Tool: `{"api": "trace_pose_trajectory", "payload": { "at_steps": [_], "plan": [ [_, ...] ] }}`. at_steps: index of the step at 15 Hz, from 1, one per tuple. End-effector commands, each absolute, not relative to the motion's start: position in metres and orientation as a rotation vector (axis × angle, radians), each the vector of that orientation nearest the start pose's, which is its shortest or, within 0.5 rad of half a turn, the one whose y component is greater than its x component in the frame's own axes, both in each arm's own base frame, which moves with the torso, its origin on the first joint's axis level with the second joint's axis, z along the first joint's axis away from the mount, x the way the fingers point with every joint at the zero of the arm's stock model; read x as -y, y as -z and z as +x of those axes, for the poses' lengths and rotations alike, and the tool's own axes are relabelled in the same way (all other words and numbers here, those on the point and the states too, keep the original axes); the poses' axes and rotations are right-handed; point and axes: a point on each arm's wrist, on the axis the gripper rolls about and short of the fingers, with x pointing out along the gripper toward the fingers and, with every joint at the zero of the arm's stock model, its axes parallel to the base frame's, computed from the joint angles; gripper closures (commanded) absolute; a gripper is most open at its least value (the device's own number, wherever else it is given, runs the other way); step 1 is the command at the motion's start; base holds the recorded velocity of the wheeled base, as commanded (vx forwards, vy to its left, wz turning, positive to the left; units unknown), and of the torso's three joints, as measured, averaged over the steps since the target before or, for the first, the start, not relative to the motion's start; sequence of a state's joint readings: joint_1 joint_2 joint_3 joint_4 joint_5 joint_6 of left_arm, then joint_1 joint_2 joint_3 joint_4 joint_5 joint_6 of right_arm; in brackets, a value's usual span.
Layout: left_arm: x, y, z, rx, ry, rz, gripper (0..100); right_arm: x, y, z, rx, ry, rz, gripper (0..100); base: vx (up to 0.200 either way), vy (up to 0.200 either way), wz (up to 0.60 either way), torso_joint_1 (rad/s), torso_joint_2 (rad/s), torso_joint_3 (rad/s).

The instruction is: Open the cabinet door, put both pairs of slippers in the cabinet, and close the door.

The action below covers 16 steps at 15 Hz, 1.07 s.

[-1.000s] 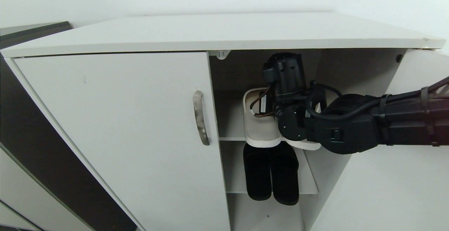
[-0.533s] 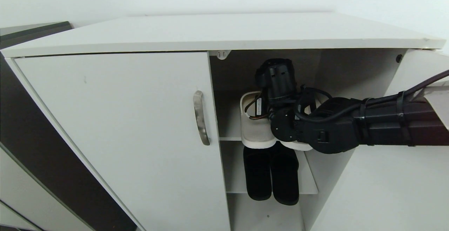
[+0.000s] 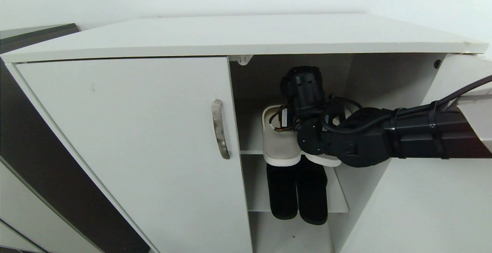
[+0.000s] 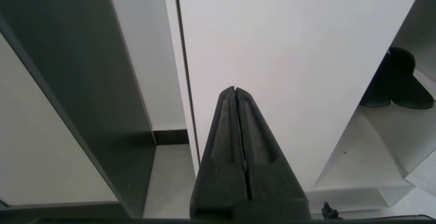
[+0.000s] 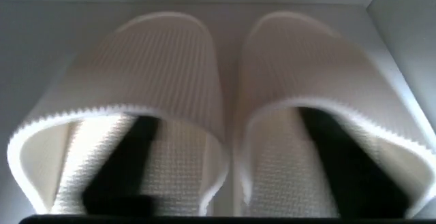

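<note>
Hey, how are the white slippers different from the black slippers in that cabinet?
The white slippers sit on the upper shelf, the black slippers on the shelf below. The white slippers are pale and ribbed, the black slippers dark. Both pairs lie side by side, heels overhanging their shelf's front edge.

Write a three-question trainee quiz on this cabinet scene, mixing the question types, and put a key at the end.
1. True or false: the black slippers lie on a lower shelf than the white slippers.
2. Multiple choice: the left gripper is A) open, B) shut and holding nothing, C) shut on a slipper.
3. Fill in the blank: the right-hand cabinet door is ___.

Key: 1 true; 2 B; 3 open.
</note>
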<state>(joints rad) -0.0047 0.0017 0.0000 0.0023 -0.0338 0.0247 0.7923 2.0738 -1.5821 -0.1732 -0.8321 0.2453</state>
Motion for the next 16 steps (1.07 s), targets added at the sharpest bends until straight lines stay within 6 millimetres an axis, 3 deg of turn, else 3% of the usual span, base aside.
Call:
{"api": "trace_pose_trajectory", "payload": {
  "at_steps": [1,7,9,11,12,16],
  "plan": [
    [0.001,-0.075,-0.023,-0.004,0.038,0.024,100,-0.286,-0.222,0.300,-0.213,0.057,0.011,0,0.000,0.000,0.00,0.000,0.00,0.000],
    [0.001,-0.075,-0.023,-0.004,0.038,0.023,100,-0.275,-0.230,0.259,-0.228,0.002,-0.010,0,0.000,0.000,0.00,0.000,0.00,0.000],
    [0.001,-0.075,-0.023,-0.004,0.038,0.023,100,-0.267,-0.233,0.225,-0.243,-0.069,-0.019,0,0.000,0.000,0.00,0.000,0.00,0.000],
    [0.001,-0.075,-0.023,-0.004,0.038,0.023,100,-0.249,-0.238,0.191,-0.275,-0.247,-0.004,0,0.000,0.000,0.00,0.000,0.00,0.000],
    [0.001,-0.075,-0.023,-0.004,0.038,0.023,100,-0.239,-0.241,0.178,-0.278,-0.316,0.012,100,0.000,0.000,0.00,0.000,0.00,0.000],
    [0.001,-0.075,-0.023,-0.004,0.038,0.023,100,-0.201,-0.229,0.146,-0.333,-0.604,0.047,100,0.000,0.000,0.00,0.000,0.00,0.000]
  ]
}}
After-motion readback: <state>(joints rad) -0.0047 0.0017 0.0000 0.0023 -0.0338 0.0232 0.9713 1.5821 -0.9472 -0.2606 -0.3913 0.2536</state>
